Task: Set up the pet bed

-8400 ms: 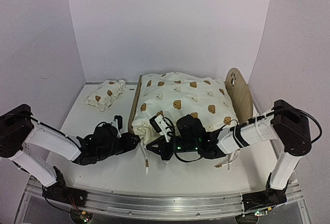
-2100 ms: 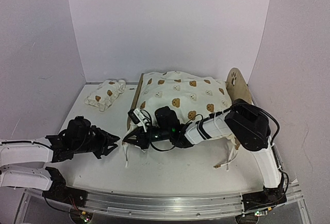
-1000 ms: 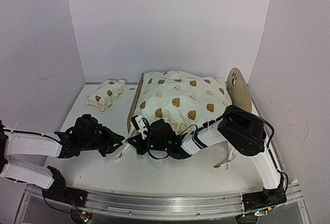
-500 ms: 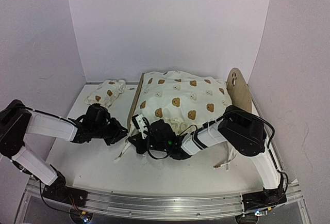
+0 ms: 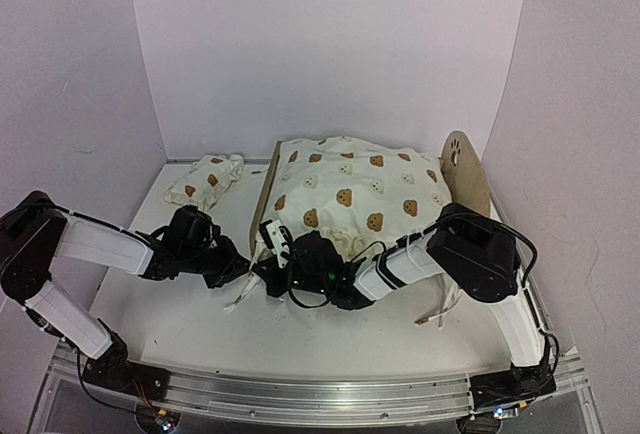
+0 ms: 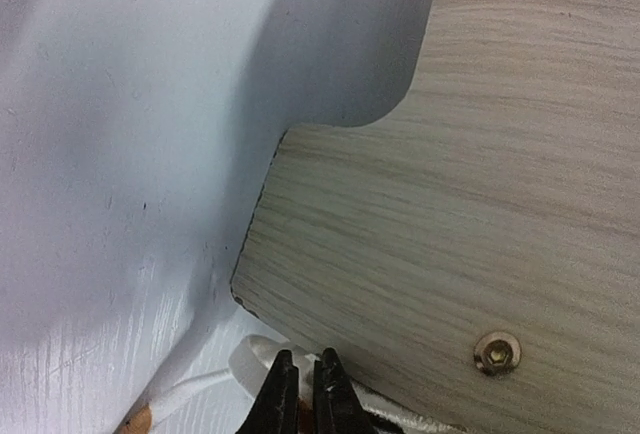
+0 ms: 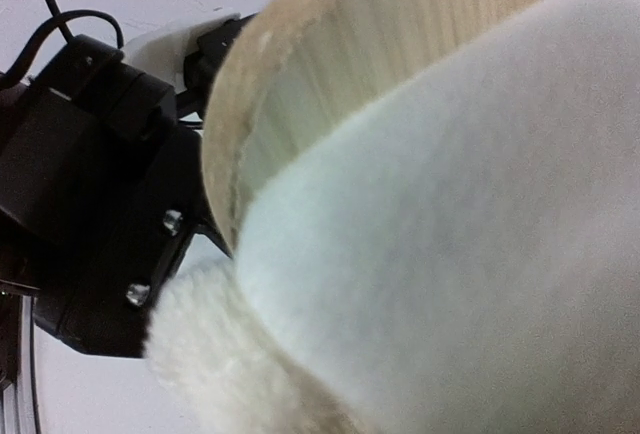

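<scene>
The pet bed's plywood board stands at the left end, its paw-print board at the right. The bear-print cushion lies heaped on the bed and hides the striped base. My left gripper is at the left board's near bottom corner. In the left wrist view the gripper is closed to a sliver on a white cushion tie under the board. My right gripper is pressed against the cushion's near left corner. Its fingers are hidden behind fabric and the board edge.
The small bear-print pillow lies at the back left. A loose tie trails on the white table in front of the left board; another tie hangs at the near right. The left gripper's black body shows in the right wrist view.
My left gripper has stayed close to the bed's near left corner, beside the right gripper. The right gripper has stayed at that corner over the last second.
</scene>
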Motion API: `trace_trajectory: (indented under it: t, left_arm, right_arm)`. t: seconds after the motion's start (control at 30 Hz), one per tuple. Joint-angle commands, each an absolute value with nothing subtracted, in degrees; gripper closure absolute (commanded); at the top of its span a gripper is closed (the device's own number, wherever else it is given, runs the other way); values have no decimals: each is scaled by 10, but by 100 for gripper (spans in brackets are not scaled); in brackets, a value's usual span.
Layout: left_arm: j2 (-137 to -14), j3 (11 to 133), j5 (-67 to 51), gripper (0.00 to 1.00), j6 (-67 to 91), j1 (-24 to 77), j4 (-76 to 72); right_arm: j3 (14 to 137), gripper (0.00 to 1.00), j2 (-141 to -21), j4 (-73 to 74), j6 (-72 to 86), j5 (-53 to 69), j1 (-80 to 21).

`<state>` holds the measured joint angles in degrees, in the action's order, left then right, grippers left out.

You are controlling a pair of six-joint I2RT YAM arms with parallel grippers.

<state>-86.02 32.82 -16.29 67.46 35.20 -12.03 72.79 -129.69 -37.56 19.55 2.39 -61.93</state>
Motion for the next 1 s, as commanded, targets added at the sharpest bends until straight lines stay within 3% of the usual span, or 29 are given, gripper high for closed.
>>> trace_trajectory:
  t: [0.0, 0.23, 0.6, 0.97]
  left_arm:
    - [-811, 319, -231, 92, 679, 379, -146]
    - [-808, 316, -213, 93, 709, 421, -158]
    - [-756, 257, -188, 93, 728, 413, -179]
    - [-623, 217, -145, 80, 694, 373, -122]
  right_arm:
    - [729, 100, -1258, -407, 189, -8, -612]
    - [760, 100, -1281, -417, 176, 74, -603]
    - [748, 100, -1280, -455, 172, 91, -603]
    - [737, 100, -1278, -461, 161, 116, -594]
